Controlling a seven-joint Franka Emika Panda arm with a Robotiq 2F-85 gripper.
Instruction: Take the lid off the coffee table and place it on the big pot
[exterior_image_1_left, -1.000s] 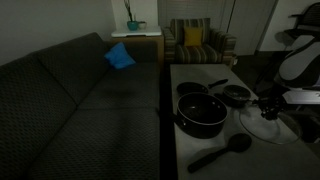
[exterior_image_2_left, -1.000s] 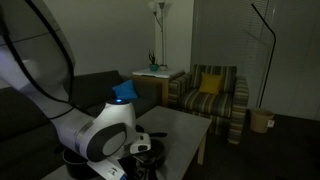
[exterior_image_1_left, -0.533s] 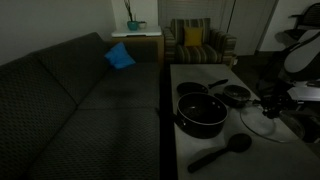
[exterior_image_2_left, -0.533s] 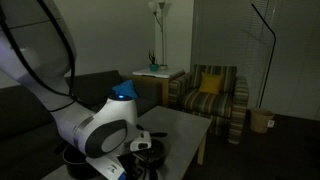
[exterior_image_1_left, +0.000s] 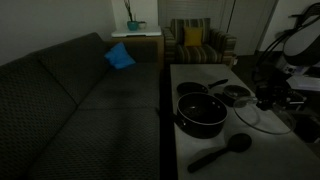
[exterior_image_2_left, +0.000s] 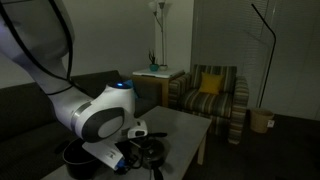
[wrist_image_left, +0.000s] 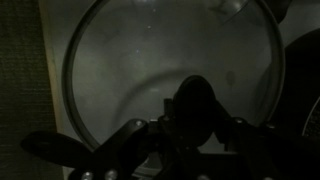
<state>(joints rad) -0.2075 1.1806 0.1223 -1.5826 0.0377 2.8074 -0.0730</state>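
Likely the worst risk is the lid (wrist_image_left: 170, 60) swinging or slipping, since the gripper (wrist_image_left: 195, 115) is clenched only on its small dark knob. In an exterior view the big pot (exterior_image_1_left: 201, 115), deep, round, glossy black, sits right of centre on the plain pale coffee table (exterior_image_1_left: 265, 155), with the flat clear-glass, metal-rimmed lid further right, near it

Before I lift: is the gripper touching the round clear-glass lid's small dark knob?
Touching. The wrist view shows the gripper closed around the knob at the centre of the lid, with no gap.
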